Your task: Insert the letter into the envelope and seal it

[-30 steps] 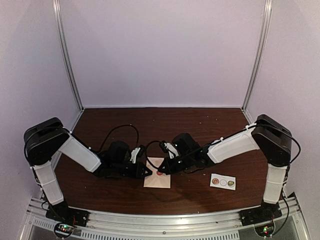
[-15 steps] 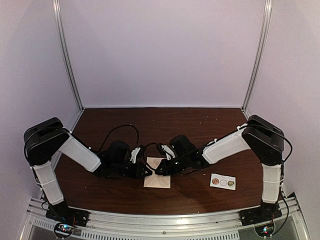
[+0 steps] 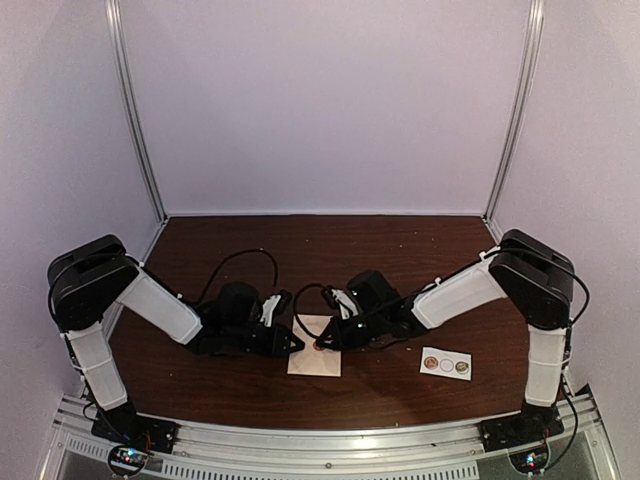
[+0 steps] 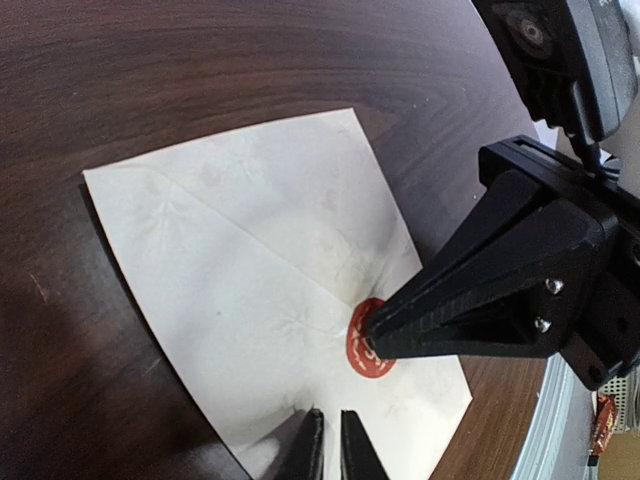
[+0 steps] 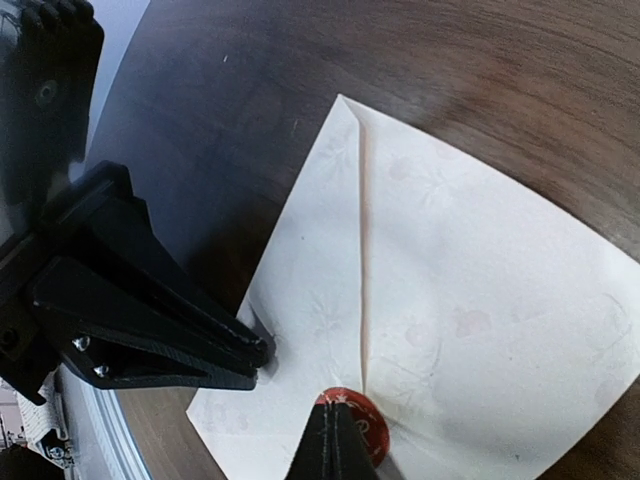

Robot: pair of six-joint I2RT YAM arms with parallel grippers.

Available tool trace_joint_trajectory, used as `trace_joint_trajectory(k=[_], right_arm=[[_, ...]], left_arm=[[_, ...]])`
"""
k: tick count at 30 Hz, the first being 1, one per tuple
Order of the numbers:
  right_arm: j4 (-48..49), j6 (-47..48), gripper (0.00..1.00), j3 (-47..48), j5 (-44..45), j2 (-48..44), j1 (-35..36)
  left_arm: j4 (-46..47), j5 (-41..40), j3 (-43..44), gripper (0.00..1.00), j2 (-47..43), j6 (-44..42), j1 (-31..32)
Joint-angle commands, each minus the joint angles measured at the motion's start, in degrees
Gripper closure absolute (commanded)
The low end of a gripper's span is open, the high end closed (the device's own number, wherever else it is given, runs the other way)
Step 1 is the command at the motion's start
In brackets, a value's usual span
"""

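The pale cream envelope (image 3: 318, 362) lies flat on the brown table with its pointed flap folded down. A round red sticker (image 4: 360, 358) sits at the flap's tip. My right gripper (image 5: 333, 408) is shut, and its tips press down on the red sticker (image 5: 372, 438). My left gripper (image 4: 325, 440) is shut with a hair-thin gap, empty, and its tips rest on the envelope (image 4: 240, 270) near its left edge. In the top view the left gripper (image 3: 297, 345) and the right gripper (image 3: 321, 344) meet over the envelope. The letter is not visible.
A small white strip with round stickers (image 3: 446, 364) lies on the table to the right of the envelope. The two grippers' fingertips are close together. Metal posts and pale walls enclose the table at the back and sides.
My right arm shifted slightly left over the envelope, then back right, staying at the red sticker. The left arm and the envelope have not moved.
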State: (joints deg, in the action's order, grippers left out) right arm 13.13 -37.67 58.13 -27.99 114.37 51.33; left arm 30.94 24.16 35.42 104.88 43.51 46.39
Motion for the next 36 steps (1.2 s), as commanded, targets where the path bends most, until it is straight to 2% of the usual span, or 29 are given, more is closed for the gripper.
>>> trace_joint_trajectory(k=[1, 17, 21, 25, 27, 30, 34, 36], right_arm=[[-6.53, 0.28, 1.00, -4.42, 4.86, -0.11, -0.70], [-8.58, 2.07, 1.00, -6.60, 5.97, -2.60, 0.26], [-8.46, 3.23, 1.00, -8.14, 6.15, -7.67, 0.26], [-8.75, 4.88, 1.00, -9.83, 6.04, -14.62, 0.24], [-9.93, 5.81, 0.99, -9.79, 7.00, -17.91, 0.13], [-11.18, 7.03, 0.78, -9.02, 8.86, -22.06, -0.57], [-9.87, 8.91, 0.34, -7.41, 11.38, -25.23, -2.50], [-9.36, 10.28, 0.18, -5.73, 11.80, -25.18, -3.96]], left_arm=[[-8.26, -1.73, -0.88, 0.91, 1.37, -0.18, 0.81], [-7.62, -2.63, -1.14, 0.91, 0.70, 0.54, 0.81], [-4.65, -4.08, -3.33, 0.90, -5.80, 1.67, 0.80], [-9.87, -10.04, -2.94, 0.84, -15.32, -0.04, 0.81], [-13.02, -12.43, -1.93, 0.77, -19.66, -1.31, 0.81], [-18.36, -15.56, 1.59, 0.62, -22.93, -4.63, 0.76], [-22.81, -18.87, 8.74, 0.39, -20.16, -9.93, 0.16], [-22.37, -18.51, 12.22, 0.30, -17.17, -11.67, -1.11]])
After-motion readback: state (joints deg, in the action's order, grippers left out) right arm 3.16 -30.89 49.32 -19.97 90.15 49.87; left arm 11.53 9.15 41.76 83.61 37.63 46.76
